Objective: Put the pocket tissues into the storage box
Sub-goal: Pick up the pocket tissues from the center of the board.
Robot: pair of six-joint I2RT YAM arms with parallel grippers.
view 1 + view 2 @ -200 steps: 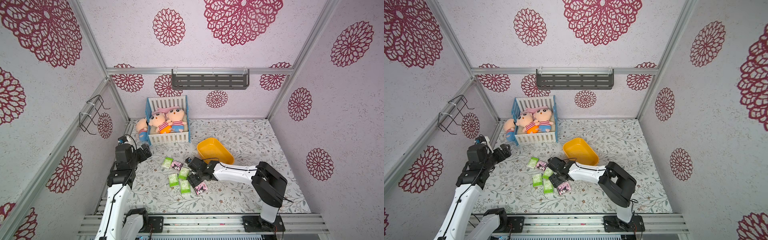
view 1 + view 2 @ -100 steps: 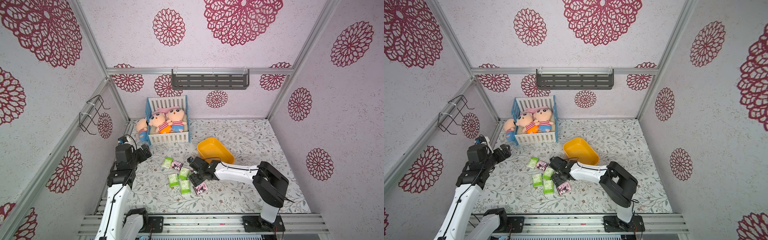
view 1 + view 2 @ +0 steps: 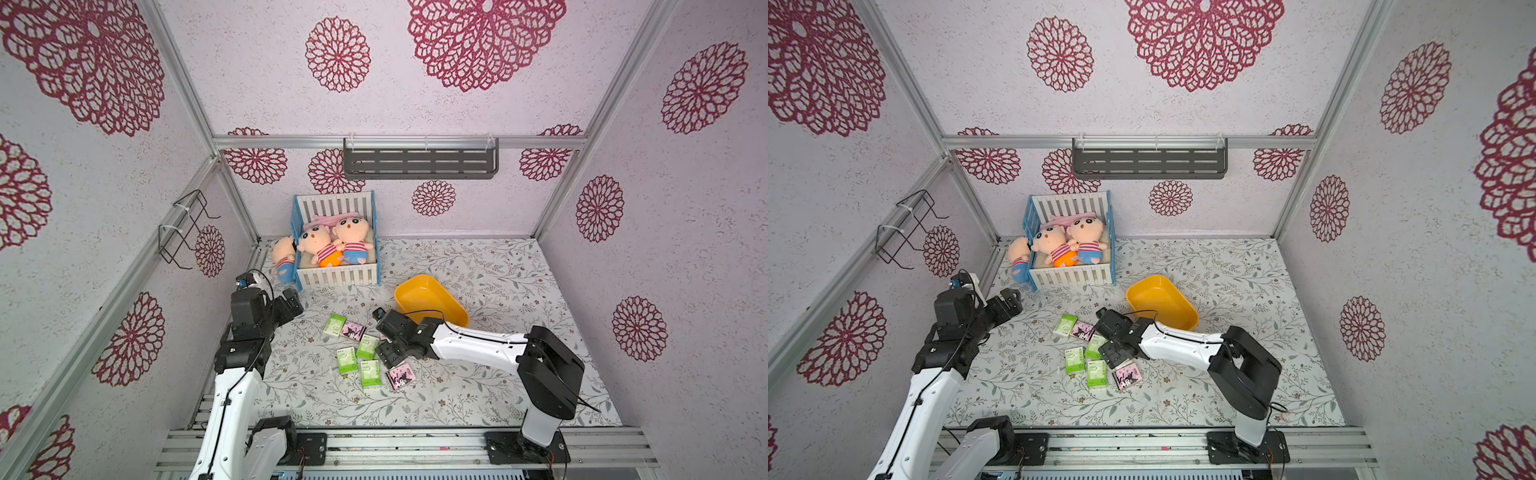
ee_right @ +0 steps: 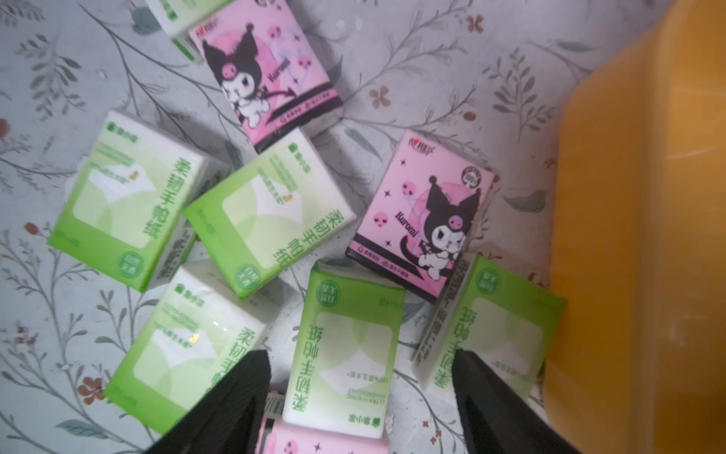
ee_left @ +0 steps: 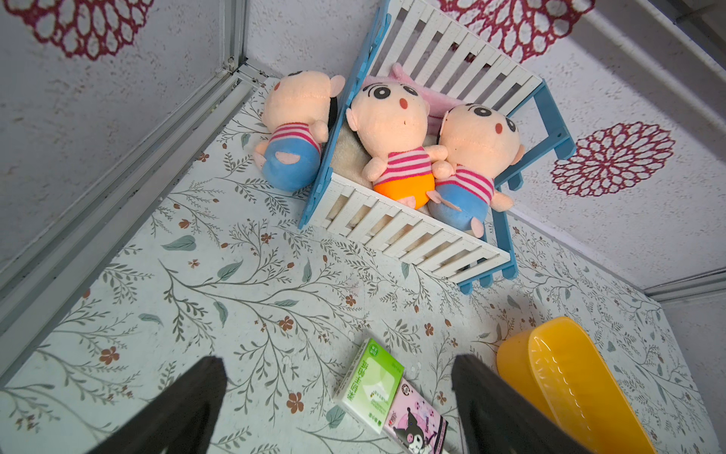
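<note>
Several pocket tissues (image 3: 346, 360) lie scattered mid-floor, green-and-white and pink ones (image 3: 401, 376). The empty yellow storage box (image 3: 424, 299) stands just behind them, also in a top view (image 3: 1160, 301). My right gripper (image 3: 385, 354) hangs low over the cluster and is open. In the right wrist view a green packet (image 4: 345, 353) lies between its spread fingers, right gripper (image 4: 359, 361), with a gap on each side. It rests partly on a pink packet (image 4: 326, 442). Another green packet (image 4: 491, 334) leans by the box wall (image 4: 636, 236). My left gripper (image 3: 293, 305) is raised at the left, open and empty.
A white-slatted blue crate (image 3: 336, 274) with plush dolls stands at the back left, and one doll (image 3: 284, 257) lies outside it. A grey shelf (image 3: 419, 162) hangs on the back wall and a wire rack (image 3: 183, 228) on the left wall.
The right gripper has shifted only slightly over the packets. The left arm and the packets have not moved.
</note>
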